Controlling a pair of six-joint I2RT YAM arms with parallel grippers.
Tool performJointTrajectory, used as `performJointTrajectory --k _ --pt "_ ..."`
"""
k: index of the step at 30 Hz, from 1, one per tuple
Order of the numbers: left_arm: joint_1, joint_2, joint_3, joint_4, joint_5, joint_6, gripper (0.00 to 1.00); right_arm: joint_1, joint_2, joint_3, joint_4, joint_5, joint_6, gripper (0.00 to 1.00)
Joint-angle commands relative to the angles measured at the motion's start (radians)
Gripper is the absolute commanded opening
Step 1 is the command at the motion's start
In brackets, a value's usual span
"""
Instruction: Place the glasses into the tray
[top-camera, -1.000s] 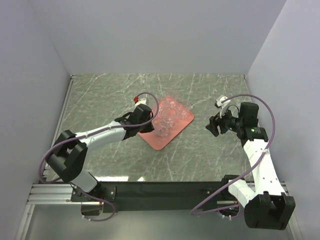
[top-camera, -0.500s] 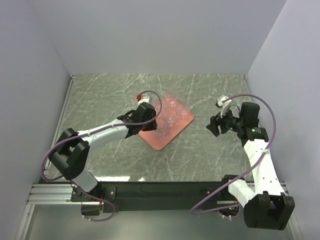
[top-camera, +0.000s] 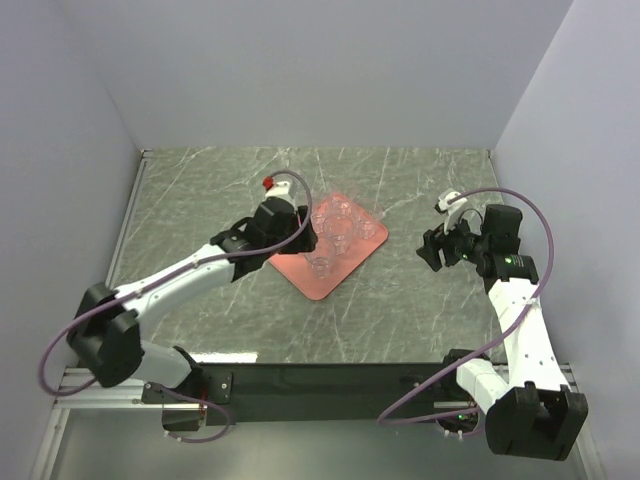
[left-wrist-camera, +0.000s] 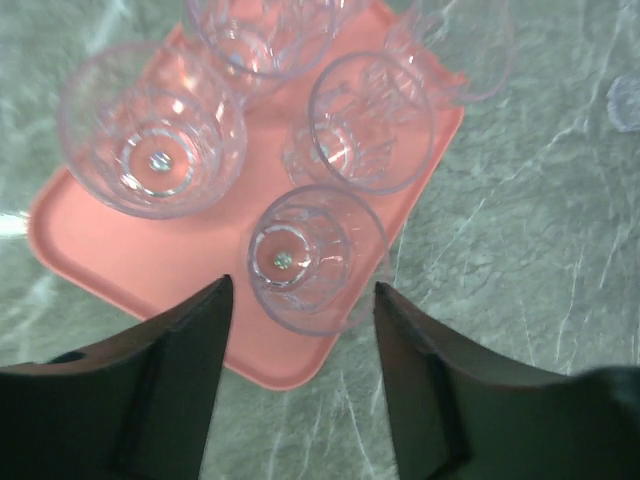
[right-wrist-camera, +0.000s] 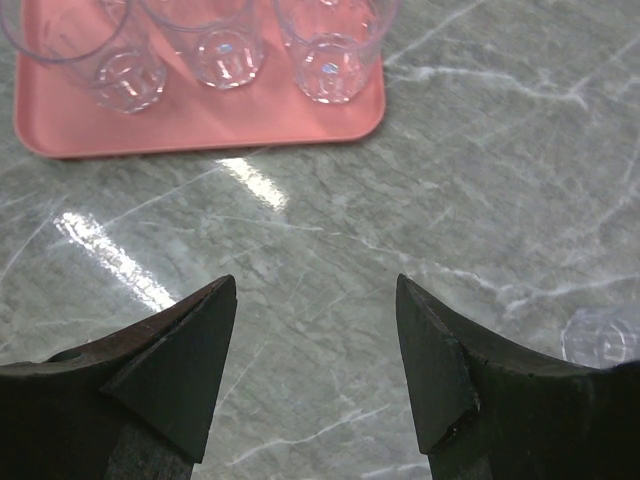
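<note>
Where the pink tray (top-camera: 315, 281) lies slanted near the middle of the marble table (top-camera: 200, 190), the clear glasses (top-camera: 336, 232) stand upright on it in a tight group. The left gripper (top-camera: 303, 238) hangs over the tray's 9 o'clock edge, and its fingers (left-wrist-camera: 160, 390) are apart. Seen from the left wrist, the nearest glass (left-wrist-camera: 315, 255) stands on the tray between the two fingertips, close to the tray's 6 o'clock edge. There is a gap between it and the finger on the left of that view; whether the other finger touches its rim I cannot tell. Four more glasses show beyond it, from 10 round to 1 o'clock, the farthest right at the tray's corner. The right gripper (top-camera: 428, 250) is well apart from the tray, at its 3 o'clock, with its fingers (right-wrist-camera: 440, 370) spread wide over bare marble and nothing between them. From the right wrist, three glasses line the tray's edge at 11 to 12 o'clock, and a lone glass (right-wrist-camera: 600, 338) sits off the tray on the table at 4 o'clock, near the finger on that side.
</note>
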Motion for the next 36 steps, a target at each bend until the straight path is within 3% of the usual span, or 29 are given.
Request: performJointTrajectory --k 1,8,13,16,20,24,36 --pt "-0.005 -0.122 0.003 -0.034 -0.063 0.087 0.66 -0.012 0.020 0.016 0.046 0.096 0.040 0.72" --pt "0.042 -0.355 -0.049 -0.123 -0.263 0.242 0.98 -0.015 0.135 0.069 0.065 0.336 0.093 0.72" --pt "0.115 -0.526 -0.116 -0.151 -0.344 0.383 0.99 -0.020 0.230 0.118 0.066 0.470 0.138 0.72" --pt "0.136 -0.614 -0.202 -0.122 -0.419 0.387 0.99 -0.021 0.284 0.174 0.065 0.560 0.170 0.71" --pt "0.136 -0.731 -0.305 -0.039 -0.399 0.397 0.99 -0.024 0.368 0.276 0.028 0.659 0.193 0.67" --pt "0.145 -0.759 -0.303 -0.054 -0.453 0.393 0.99 -0.030 0.456 0.382 -0.019 0.731 0.205 0.64" --pt "0.165 -0.780 -0.308 -0.050 -0.395 0.382 0.99 -0.081 0.689 0.490 -0.093 0.739 0.264 0.53"
